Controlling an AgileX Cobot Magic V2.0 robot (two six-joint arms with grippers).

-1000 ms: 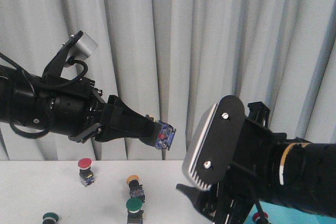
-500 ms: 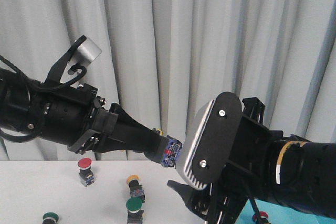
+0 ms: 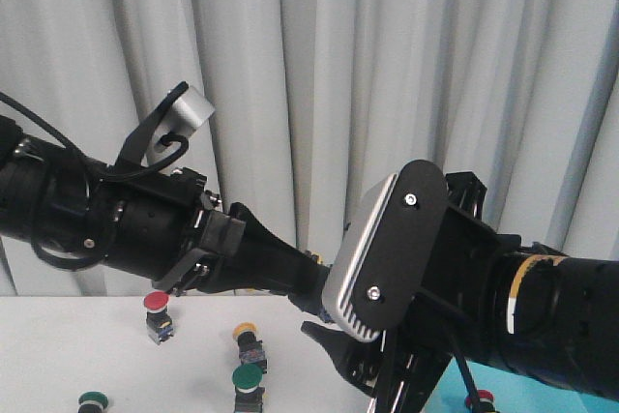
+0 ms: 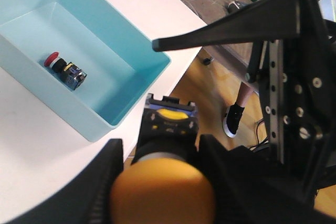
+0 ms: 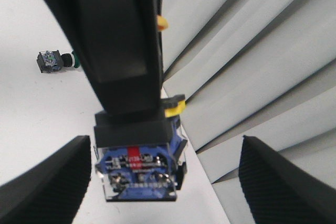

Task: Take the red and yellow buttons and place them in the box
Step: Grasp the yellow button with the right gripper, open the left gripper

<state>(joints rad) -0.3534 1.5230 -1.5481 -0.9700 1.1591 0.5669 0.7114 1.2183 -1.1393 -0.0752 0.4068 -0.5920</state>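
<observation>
My left gripper (image 4: 160, 153) is shut on a yellow button (image 4: 164, 191), held in the air beyond the near corner of the turquoise box (image 4: 131, 98). One red button (image 4: 52, 59) lies in the box. In the front view the left gripper (image 3: 302, 287) reaches right, its tip behind the right wrist housing. My right gripper (image 5: 168, 182) is open and empty, with the held button's blue contact block (image 5: 139, 174) between its fingers. A red button (image 3: 156, 303) and a yellow button (image 3: 246, 334) stand on the table.
Two green-capped buttons (image 3: 249, 377) (image 3: 93, 398) stand on the white table at the front left, and one (image 5: 55, 60) of them is seen in the right wrist view. Grey curtains hang behind. The two arms are very close together. The table edge and floor (image 4: 210, 93) lie beside the box.
My left arm has moved right and down with the yellow button, so its tip now sits behind the right wrist housing. The right arm has shifted slightly left.
</observation>
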